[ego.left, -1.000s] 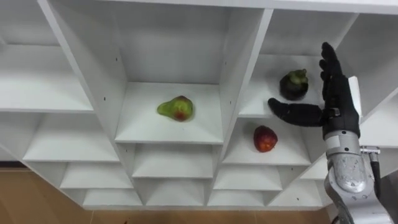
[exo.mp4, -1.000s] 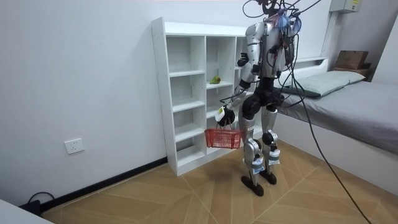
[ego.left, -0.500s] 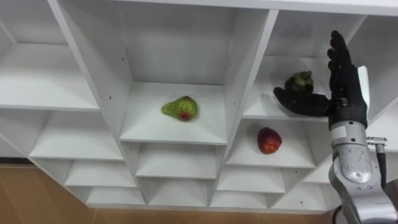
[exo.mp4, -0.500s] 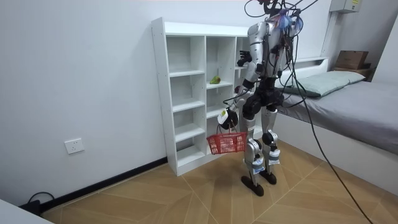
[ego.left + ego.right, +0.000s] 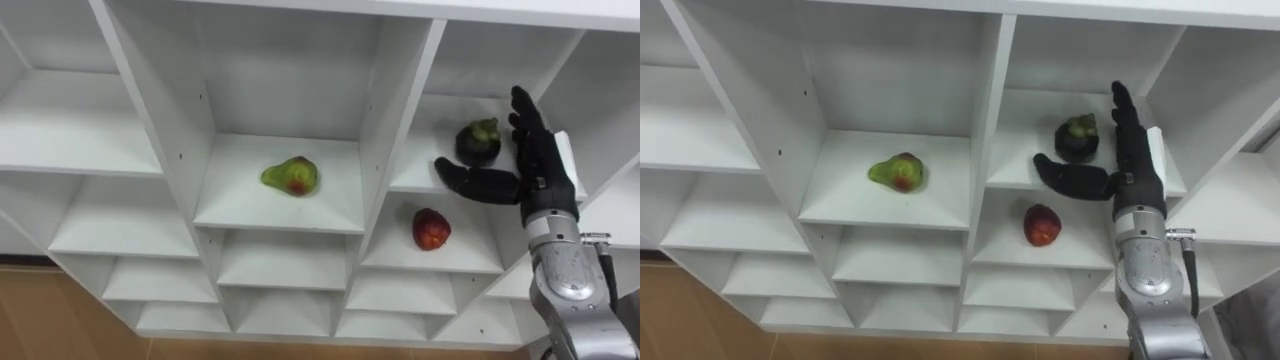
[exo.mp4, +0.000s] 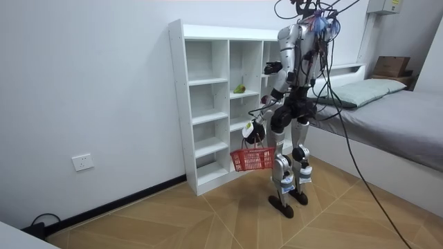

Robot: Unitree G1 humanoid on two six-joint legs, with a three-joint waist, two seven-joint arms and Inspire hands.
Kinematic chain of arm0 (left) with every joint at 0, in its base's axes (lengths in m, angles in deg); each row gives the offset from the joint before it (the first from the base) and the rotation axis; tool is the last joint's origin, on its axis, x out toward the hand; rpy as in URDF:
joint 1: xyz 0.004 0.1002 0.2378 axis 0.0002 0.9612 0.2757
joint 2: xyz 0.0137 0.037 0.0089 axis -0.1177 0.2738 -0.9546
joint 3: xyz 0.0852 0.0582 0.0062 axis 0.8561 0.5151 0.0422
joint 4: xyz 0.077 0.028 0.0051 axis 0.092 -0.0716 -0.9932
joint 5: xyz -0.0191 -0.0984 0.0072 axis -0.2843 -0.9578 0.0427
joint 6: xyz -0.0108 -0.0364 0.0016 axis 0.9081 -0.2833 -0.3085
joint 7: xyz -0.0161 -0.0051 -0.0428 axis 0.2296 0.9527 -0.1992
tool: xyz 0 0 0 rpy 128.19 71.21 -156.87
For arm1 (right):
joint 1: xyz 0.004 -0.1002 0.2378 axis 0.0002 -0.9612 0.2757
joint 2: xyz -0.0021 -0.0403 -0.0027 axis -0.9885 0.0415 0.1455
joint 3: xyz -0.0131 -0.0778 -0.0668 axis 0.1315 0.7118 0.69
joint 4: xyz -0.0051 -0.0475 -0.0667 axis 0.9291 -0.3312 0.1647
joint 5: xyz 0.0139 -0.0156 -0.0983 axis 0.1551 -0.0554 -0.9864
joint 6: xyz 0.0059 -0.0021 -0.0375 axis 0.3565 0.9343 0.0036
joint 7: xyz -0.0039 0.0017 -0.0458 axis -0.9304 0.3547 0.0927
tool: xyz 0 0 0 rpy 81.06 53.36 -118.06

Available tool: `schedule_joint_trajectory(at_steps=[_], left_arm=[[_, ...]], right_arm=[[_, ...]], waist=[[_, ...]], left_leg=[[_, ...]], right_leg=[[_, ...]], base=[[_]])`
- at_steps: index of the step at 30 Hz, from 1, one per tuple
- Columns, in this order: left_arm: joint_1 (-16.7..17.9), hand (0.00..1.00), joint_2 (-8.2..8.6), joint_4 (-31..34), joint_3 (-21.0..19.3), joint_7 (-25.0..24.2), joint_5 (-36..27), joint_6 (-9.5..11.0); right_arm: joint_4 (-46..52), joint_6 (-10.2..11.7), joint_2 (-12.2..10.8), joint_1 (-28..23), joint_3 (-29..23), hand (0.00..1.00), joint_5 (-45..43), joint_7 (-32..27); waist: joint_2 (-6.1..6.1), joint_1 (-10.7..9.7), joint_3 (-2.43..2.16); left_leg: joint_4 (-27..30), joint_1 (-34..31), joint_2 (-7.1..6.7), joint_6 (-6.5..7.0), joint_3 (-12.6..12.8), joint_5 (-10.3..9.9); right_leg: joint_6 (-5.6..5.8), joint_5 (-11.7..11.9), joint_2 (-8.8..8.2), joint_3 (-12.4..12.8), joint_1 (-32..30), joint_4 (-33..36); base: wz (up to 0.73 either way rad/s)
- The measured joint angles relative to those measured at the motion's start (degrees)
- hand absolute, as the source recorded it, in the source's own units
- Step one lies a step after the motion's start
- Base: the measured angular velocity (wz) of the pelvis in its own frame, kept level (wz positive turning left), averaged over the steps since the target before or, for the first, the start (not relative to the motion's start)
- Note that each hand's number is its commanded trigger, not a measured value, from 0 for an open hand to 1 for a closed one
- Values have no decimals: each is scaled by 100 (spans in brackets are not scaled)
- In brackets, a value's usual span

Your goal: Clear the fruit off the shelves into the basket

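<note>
A dark purple mangosteen [image 5: 478, 142] sits in the right column's upper compartment of the white closet [image 5: 390, 120]. My right hand [image 5: 530, 165] is raised at that compartment, open, its fingers beside the fruit on the right and its thumb below it at the left, apart from it. A red apple [image 5: 431, 228] lies one shelf lower. A green pear [image 5: 291, 176] with a red blush rests in the middle compartment. In the room view I stand facing the closet, and my left hand [image 6: 253, 132] hangs low, shut on the handle of a red basket [image 6: 252, 158].
The closet's other compartments hold nothing. Upright dividers [image 5: 155, 120] separate the columns. In the room view a bed [image 6: 394, 111] stands behind me at the room view's right, and wooden floor [image 6: 208, 221] lies around my feet.
My right hand came down a little from in front of the mangosteen, which now shows whole. The head view shifted slightly. The basket stays hanging from the left hand.
</note>
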Motion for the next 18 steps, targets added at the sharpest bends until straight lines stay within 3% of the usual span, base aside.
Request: schedule_joint_trajectory(at_steps=[7,8,9,10,18], left_arm=[[-1,100,99,-2,-253,-108,90,-80],[-4,100,99,-2,-289,-134,90,-81],[-4,100,99,-1,-305,-141,90,-81],[-6,100,101,-1,-339,-158,90,-81],[-77,100,140,-1,-396,-159,94,-117]], right_arm=[[-10,-61,90,6,-62,0,-5,323],[-16,-69,110,14,-64,15,-5,363],[-22,-70,120,17,-64,73,-5,374],[-64,-67,134,30,-63,98,-13,383],[-387,-62,137,207,-350,100,-325,373]], waist=[[-31,74,12],[-38,74,16],[-41,73,17],[-58,69,15],[-173,68,23]], left_leg=[[-8,-15,-3,-7,-12,0],[-7,-15,-3,-7,-12,0],[-7,-15,-3,-7,-12,0],[-7,-15,-4,-7,-12,0],[-5,-24,-8,-6,-38,0]], right_leg=[[-1,0,0,-4,-1,5],[-1,0,1,-5,-1,5],[-1,0,0,-6,-1,5],[-1,0,0,-7,-1,5],[0,0,-3,-54,3,7]], base=[[0],[0],[0],[0],[1]])
